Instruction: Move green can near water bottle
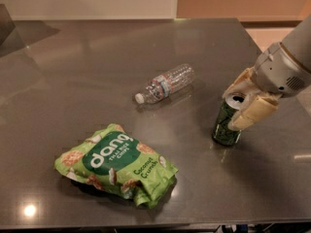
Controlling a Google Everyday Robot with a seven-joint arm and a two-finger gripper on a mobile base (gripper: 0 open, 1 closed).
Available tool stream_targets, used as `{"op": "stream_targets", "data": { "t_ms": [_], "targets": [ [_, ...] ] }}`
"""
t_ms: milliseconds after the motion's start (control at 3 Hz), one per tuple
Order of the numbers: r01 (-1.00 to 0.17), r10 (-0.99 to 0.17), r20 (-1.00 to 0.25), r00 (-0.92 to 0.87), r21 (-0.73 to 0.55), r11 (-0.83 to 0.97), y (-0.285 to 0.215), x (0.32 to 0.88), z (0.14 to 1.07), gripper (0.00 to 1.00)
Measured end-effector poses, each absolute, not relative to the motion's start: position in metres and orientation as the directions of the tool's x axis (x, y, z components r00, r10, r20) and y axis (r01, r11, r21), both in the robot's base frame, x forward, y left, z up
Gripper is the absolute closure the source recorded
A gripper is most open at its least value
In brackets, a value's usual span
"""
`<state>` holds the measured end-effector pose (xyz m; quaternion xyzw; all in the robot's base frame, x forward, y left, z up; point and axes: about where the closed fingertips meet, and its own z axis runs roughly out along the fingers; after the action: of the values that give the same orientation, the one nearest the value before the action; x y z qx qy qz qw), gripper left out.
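A smooth, dark grey table top (pixel 73 81) with a soft sheen is seen, and light is mirrored on it. The green can (pixel 224 129) is shown as dark painted metal with a bare silvery top. The water bottle (pixel 165 83) is formed of clear ribbed plastic and capped in white. The chips bag (pixel 116 164) is made of glossy, crinkled film. The gripper (pixel 241 107), placed at the can's top, is clad in matt cream material.
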<state>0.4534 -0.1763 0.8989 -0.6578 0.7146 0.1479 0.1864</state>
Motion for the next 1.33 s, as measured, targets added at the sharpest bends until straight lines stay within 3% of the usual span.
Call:
{"op": "stream_targets", "data": {
  "t_ms": [667,1000,1333],
  "targets": [
    [-0.995,-0.878,-0.472,-0.081,-0.016,0.101,-0.164,0.471,0.904,0.87],
    [-0.991,-0.874,-0.472,-0.115,-0.01,0.135,-0.152,0.497,0.908,1.0],
    [-0.983,-0.865,-0.479,-0.151,-0.019,0.182,-0.142,0.524,0.911,1.0]
  ]
}}
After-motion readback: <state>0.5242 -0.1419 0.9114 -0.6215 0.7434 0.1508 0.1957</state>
